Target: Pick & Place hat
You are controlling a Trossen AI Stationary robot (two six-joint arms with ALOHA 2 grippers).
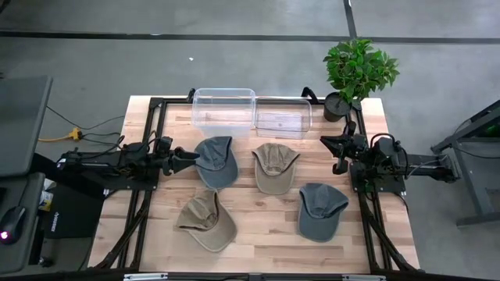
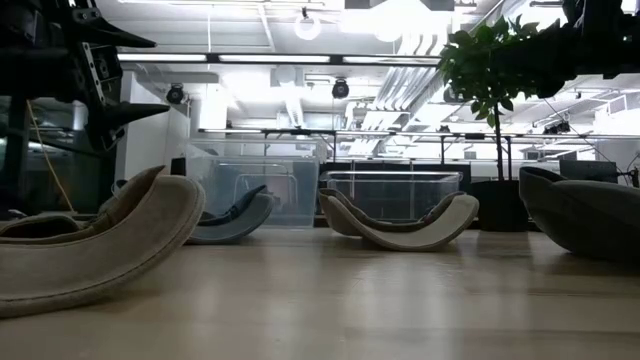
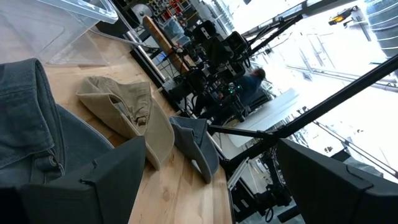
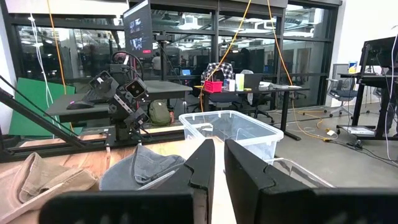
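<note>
Hat (image 1: 216, 160) just beside spread left fingers (image 1: 184, 156), ungripped; right fingers (image 1: 337, 144) closed.

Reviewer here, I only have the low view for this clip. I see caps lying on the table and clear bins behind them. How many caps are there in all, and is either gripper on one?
Observer: Four caps. None is held. The left gripper is open, at the edge of the grey-blue cap at back left.
Reviewer: And the right arm?
Observer: The right gripper is shut and empty, beside the potted plant, apart from every cap.
Reviewer: Anything in the bins?
Observer: The left clear bin and the right clear bin both look empty from above.
</note>
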